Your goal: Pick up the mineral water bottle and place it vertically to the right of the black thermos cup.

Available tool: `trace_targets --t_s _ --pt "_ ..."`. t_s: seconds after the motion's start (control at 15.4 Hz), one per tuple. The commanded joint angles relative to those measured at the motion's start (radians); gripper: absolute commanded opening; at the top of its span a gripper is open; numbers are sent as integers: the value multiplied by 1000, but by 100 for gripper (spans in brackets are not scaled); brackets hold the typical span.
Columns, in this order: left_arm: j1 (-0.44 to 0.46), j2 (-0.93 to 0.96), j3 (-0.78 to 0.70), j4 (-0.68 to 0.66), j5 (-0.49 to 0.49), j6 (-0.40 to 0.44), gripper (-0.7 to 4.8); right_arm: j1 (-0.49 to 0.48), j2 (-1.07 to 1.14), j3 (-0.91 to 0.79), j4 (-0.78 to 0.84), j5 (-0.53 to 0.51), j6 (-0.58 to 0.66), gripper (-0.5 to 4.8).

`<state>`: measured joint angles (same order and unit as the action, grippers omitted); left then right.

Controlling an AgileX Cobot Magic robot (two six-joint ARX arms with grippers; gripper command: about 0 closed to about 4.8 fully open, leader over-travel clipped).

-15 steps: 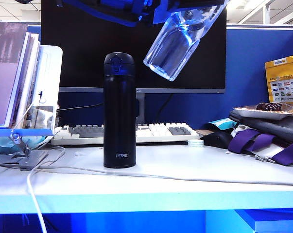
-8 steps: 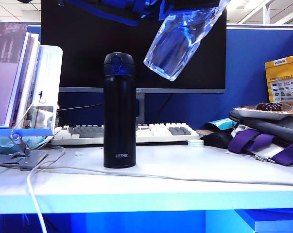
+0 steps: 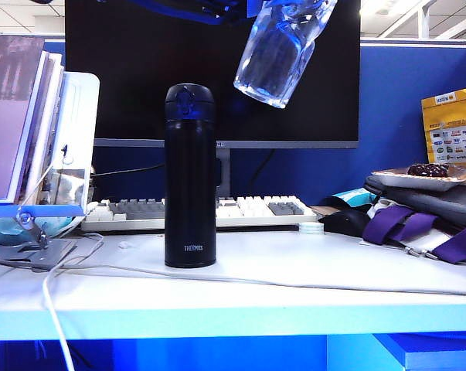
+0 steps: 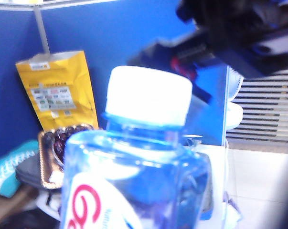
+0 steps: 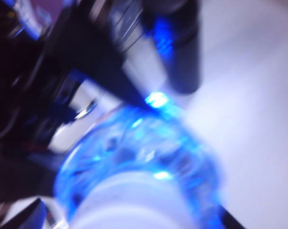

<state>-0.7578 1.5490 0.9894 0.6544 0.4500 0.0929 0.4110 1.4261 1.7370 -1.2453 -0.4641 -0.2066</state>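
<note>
Hanging tilted in the air, the bottle [image 3: 283, 54] sits above and right of the thermos [image 3: 190, 176], which stands upright mid-table [image 3: 310, 270]. The left gripper [image 4: 134, 210] clamps it. The right gripper is open; that view is blurred.

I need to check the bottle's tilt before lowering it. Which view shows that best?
The exterior view: the mineral water bottle hangs tilted, base down-left, above and right of the black thermos cup. The left wrist view shows only cap and shoulder; the right wrist view a blur.
</note>
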Motion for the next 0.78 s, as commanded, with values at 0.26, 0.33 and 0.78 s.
trace_targets --t_s 0.26,0.33,0.78 --pt "-4 -9 42 141 -273 -186 -3 0 -10 4 235 83 18 479" --pt "-4 -9 42 134 -321 -209 -3 0 -10 3 275 101 28 479" --pt "-47 47 42 289 -428 -385 -3 0 -8 1 414 103 50 479"
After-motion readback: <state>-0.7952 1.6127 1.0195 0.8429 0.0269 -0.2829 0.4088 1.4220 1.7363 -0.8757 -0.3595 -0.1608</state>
